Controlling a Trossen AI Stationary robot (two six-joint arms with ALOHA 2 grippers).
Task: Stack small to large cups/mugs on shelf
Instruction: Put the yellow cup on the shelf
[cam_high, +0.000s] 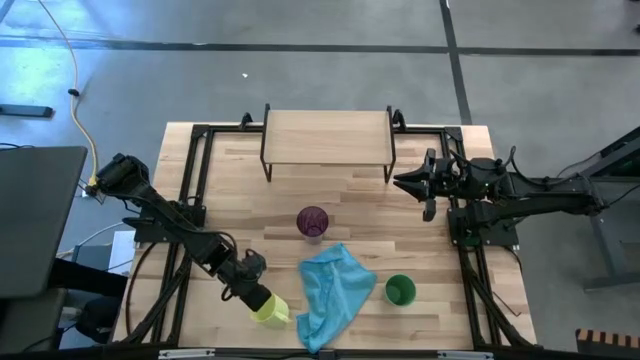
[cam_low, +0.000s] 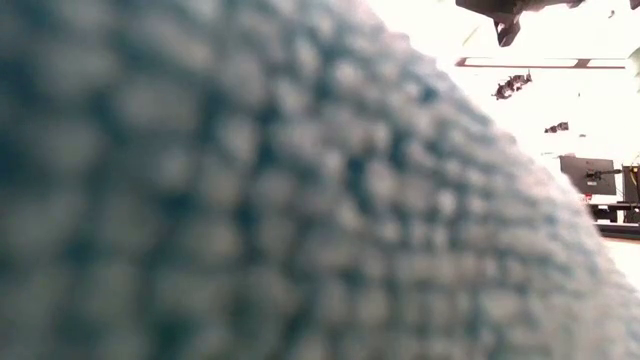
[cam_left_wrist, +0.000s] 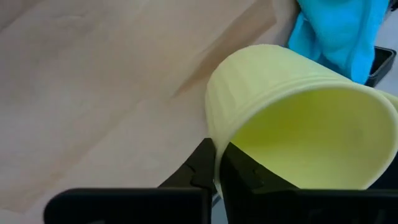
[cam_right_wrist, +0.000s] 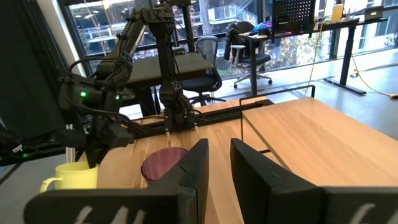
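Pinched on the rim of the yellow-green mug (cam_left_wrist: 298, 112), my left gripper (cam_left_wrist: 216, 163) has it tilted near the table's front edge, beside the blue cloth (cam_high: 333, 290) (right gripper (cam_right_wrist: 217, 163) waits parted by the shelf (cam_high: 327, 135)); I judge setting it down comes next, then releasing it there

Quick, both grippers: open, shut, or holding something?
Left gripper: jaws closed on the rim of the yellow-green mug, near the table's front edge.
Right gripper: jaws open, empty, beside the shelf.
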